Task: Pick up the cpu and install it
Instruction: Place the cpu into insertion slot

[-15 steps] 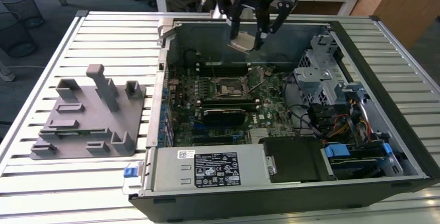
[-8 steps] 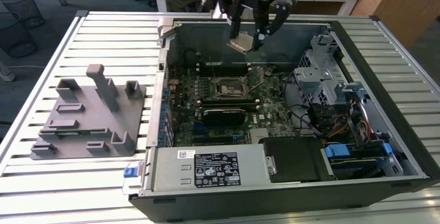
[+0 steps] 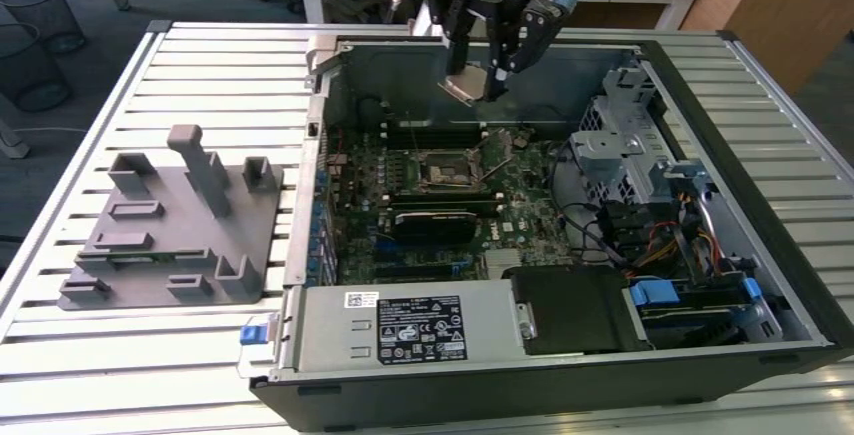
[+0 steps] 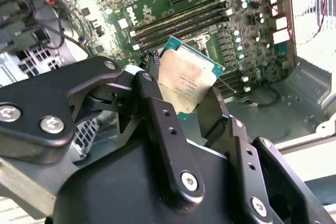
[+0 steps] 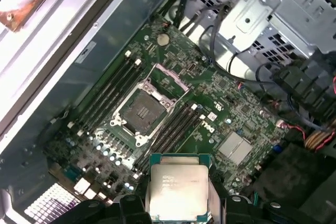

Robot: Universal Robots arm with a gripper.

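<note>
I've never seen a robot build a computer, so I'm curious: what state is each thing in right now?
cpu: held clear above the motherboard, not yet in its socket.
gripper: shut on the cpu.
cpu socket: open, cover frame raised, empty.
computer case: lying on its side, side panel off.
grey plastic fixture: standing on the table beside the case, untouched.

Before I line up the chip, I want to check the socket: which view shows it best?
The first wrist view: the socket is unobstructed and seen from above, beyond the held cpu. The exterior view shows it small, mid-board. In the second wrist view the cpu largely hides it.
</note>
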